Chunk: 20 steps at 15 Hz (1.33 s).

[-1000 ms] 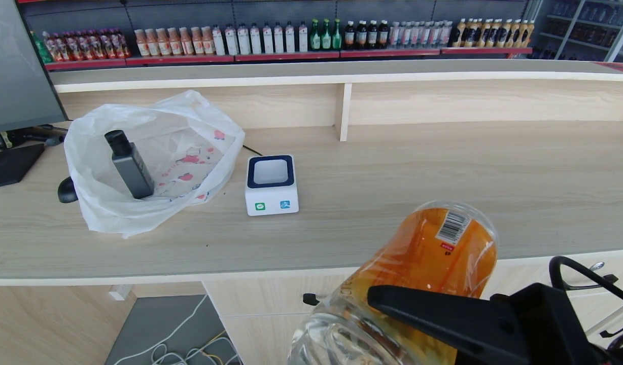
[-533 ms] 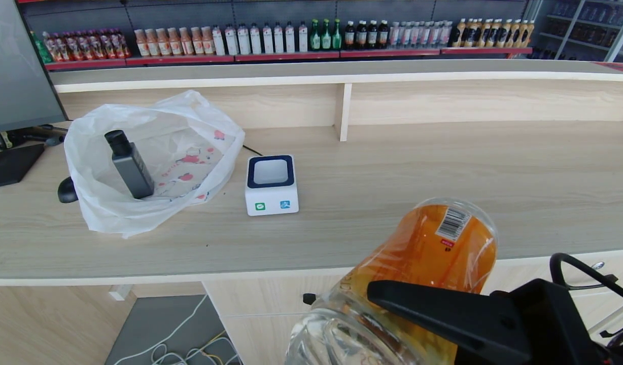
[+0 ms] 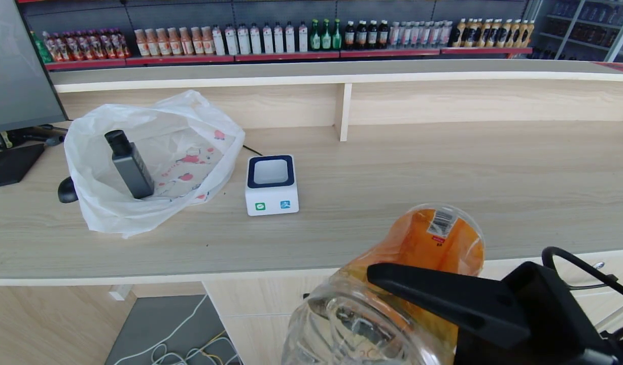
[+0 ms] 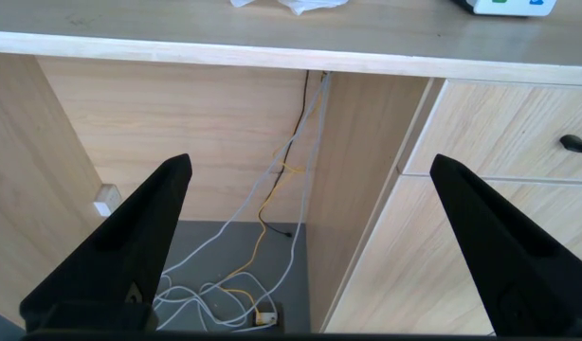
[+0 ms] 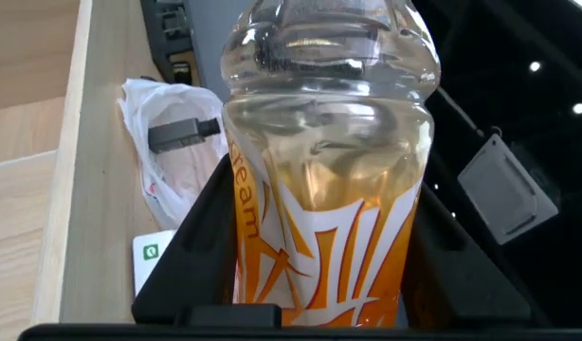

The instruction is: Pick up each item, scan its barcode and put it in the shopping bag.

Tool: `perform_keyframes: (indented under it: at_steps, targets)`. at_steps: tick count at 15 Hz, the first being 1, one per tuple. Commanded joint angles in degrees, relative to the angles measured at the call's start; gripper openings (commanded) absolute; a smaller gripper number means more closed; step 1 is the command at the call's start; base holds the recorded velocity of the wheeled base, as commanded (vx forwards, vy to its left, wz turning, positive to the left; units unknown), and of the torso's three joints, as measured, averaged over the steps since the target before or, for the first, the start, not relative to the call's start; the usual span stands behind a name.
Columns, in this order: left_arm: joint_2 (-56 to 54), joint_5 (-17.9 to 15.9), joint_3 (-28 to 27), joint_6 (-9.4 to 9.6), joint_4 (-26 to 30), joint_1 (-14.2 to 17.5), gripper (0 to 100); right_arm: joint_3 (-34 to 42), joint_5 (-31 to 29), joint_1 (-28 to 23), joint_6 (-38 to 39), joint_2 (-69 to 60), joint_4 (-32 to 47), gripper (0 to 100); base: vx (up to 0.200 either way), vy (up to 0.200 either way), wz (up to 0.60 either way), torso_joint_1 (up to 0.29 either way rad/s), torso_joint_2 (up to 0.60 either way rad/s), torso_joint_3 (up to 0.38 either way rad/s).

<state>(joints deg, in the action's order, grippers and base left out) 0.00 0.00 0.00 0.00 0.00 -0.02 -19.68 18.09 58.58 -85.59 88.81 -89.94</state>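
Your right gripper (image 5: 321,242) is clamped on the orange bottle (image 3: 423,243), held tilted to the right of the scanner (image 3: 271,184), over the surface's (image 3: 392,167) near edge. The bag (image 3: 149,152) lies left of the scanner. Your left gripper (image 4: 310,237) gapes wide, holding nothing.

Right arm: high at my right side, wrist near front counter edge (image 3: 139,276), forearm angled in toward centre. My right gripper (image 3: 392,290): fingers (image 3: 443,304) clamped on opposite sides of bottle (image 3: 428,243), gripping its orange-labelled body; the bottle is lifted off the counter and tilted. One black finger lies across the bottle's near side in head view, the other is hidden behind it.

Left arm: held above counter level. My left gripper (image 4: 310,170): jaws spread wide, both black fingers pointing forward, holding nothing.
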Motion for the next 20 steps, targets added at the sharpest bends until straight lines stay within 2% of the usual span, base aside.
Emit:
perform_keyframes:
  at_steps: [1, 7, 11, 12, 14, 15, 17, 20]
  targets:
    - [0.0, 0.0, 0.0, 0.00, 0.0, 0.0, 100, -1.2, -0.2, -0.2, 3.9, 0.5, -0.1, 0, 0.000, 0.000, 0.00, 0.000, 0.00, 0.000]
    - [0.0, 0.0, 0.0, 0.00, 0.0, 0.0, 100, -2.3, -0.9, -7.0, 18.8, 0.7, -0.1, 0, 0.000, 0.000, 0.00, 0.000, 0.00, 0.000]
    - [0.0, 0.0, 0.0, 0.00, 0.0, -0.1, 100, -2.1, -9.4, -8.0, 34.6, 0.4, -0.1, 0, 0.000, 0.000, 0.00, 0.000, 0.00, 0.000]
    - [0.0, 0.0, 0.0, 0.00, 0.0, -0.1, 100, -2.5, -14.7, -8.0, 42.5, 0.4, -0.1, 0, 0.000, 0.000, 0.00, 0.000, 0.00, 0.000]
    - [0.0, 0.0, 0.0, 0.00, 0.0, 0.0, 100, -3.9, -18.2, -8.0, 47.8, 0.4, -0.1, 0, 0.000, 0.000, 0.00, 0.000, 0.00, 0.000]
    - [0.0, 0.0, 0.0, 0.00, 0.0, -0.1, 100, -4.6, -21.3, -7.9, 53.2, 0.8, -0.1, 0, 0.000, 0.000, 0.00, 0.000, 0.00, 0.000]
    - [0.0, 0.0, 0.0, 0.00, 0.0, 0.0, 100, -5.2, -23.8, -8.0, 58.1, 1.2, -0.1, 0, 0.000, 0.000, 0.00, 0.000, 0.00, 0.000]
    - [0.0, 0.0, 0.0, 0.00, 0.0, 0.0, 100, -10.2, -24.5, -8.7, 61.9, 2.2, -0.1, 0, 0.000, 0.000, 0.00, 0.000, 0.00, 0.000]
